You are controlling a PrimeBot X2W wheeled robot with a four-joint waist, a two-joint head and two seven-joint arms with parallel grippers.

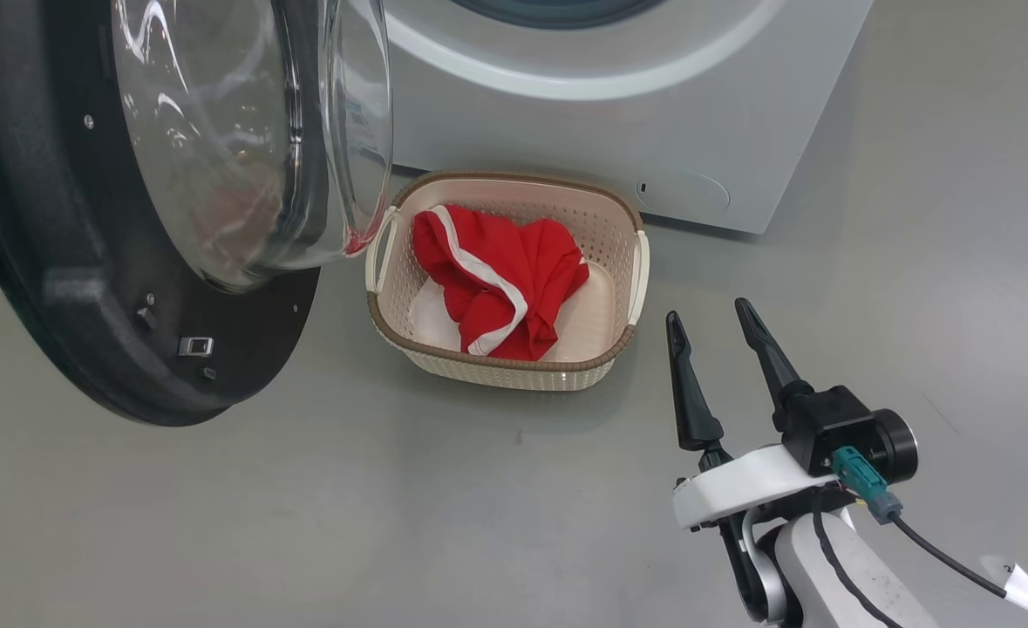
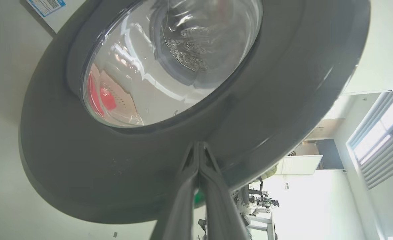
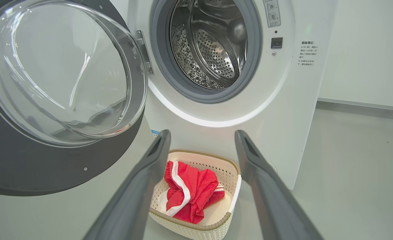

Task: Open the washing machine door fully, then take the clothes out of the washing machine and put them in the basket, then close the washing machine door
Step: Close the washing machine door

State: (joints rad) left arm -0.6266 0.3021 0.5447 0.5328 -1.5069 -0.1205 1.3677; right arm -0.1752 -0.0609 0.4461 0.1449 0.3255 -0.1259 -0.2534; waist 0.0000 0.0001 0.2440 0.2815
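your left gripper (image 2: 199,146) sits clenched at the door (image 2: 83,183). your right gripper (image 1: 707,312) gapes near the basket (image 1: 514,373) of clothes (image 1: 514,270).

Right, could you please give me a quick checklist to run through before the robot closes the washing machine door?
1. Drum emptied: ok, bare steel in the part seen.
2. Clothes inside the basket: ok.
3. Left hand shut, tips at the door rim: ok; contact cannot tell.
4. Right hand open, empty, away from the door: ok.
5. Door swing clears the basket handle: cannot tell.
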